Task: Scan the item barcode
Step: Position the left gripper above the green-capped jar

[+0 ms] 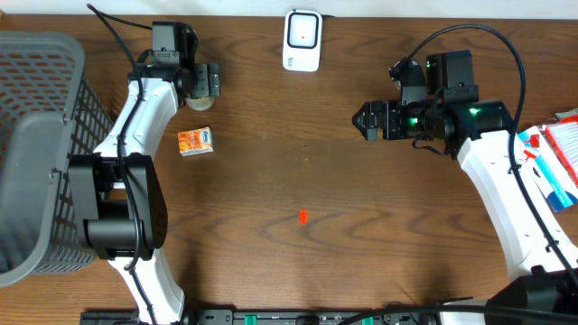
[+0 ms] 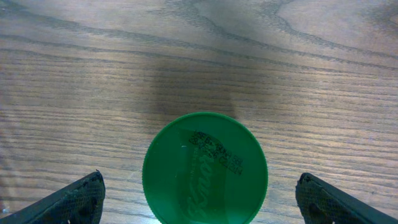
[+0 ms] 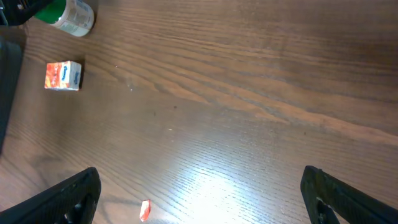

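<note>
Left arm (image 1: 135, 144): rises from the near edge of the table (image 1: 271, 181). Its white links run away toward the far side and end at a wrist to the left of the scanner (image 1: 302, 41). The wrist camera looks straight down on the wood.
Left gripper (image 2: 200, 180): the jaws are spread wide. One dark finger (image 2: 68, 202) stands on each side of the lid with a clear gap both ways, so nothing is held.
Right arm (image 1: 497, 171): comes up from the near right corner and bends at the elbow. The wrist tilts down and aims leftward, to the right of the scanner and nearer the front edge than it.
Right gripper (image 1: 359, 120): the jaws are wide apart with only bare wood between them, and it holds nothing.
Jar (image 1: 200, 104): stands on the table left of the scanner, directly under the left gripper. It is free of both fingers.
Jar axis: it appears upright with its long axis vertical. The round green lid (image 2: 205, 168) faces up into the left wrist camera, and a short line of dark print runs slantwise across the lid.
Orange box (image 1: 196, 142): lies flat, left of the scanner and closer to the front edge than the jar, near the jar but apart from it.
Basket (image 1: 36, 153): grey mesh, far to the left of the scanner at the table's left edge.
Red mark (image 1: 302, 217): a small mark on the wood, straight toward the front edge from the scanner.
</note>
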You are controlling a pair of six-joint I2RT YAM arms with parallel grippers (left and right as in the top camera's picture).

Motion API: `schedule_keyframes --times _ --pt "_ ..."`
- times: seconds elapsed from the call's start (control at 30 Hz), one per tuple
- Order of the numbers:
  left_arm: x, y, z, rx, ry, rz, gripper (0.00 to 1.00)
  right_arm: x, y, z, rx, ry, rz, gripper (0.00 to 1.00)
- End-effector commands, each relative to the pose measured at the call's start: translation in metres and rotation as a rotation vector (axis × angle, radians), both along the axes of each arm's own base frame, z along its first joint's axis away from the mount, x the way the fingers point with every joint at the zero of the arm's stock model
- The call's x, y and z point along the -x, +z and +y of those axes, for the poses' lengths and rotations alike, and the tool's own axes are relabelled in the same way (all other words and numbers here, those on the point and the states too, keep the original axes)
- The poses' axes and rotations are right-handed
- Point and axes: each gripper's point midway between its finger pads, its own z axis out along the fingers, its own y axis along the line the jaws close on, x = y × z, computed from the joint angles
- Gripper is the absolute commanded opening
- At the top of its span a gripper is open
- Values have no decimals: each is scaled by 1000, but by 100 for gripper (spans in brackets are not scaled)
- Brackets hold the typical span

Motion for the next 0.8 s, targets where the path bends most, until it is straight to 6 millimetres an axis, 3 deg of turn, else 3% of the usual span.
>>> schedule_keyframes --times 0.0,0.5,0.77 --pt "-2 -1 1 10 15 1 98 2 -3 4 -6 -1 12 99" --pt "-8 -2 0 14 12 -19 98 1 -2 4 -6 -1 10 99" --pt "-14 -18 -9 55 -23 -13 98 1 -3 4 -6 -1 10 99"
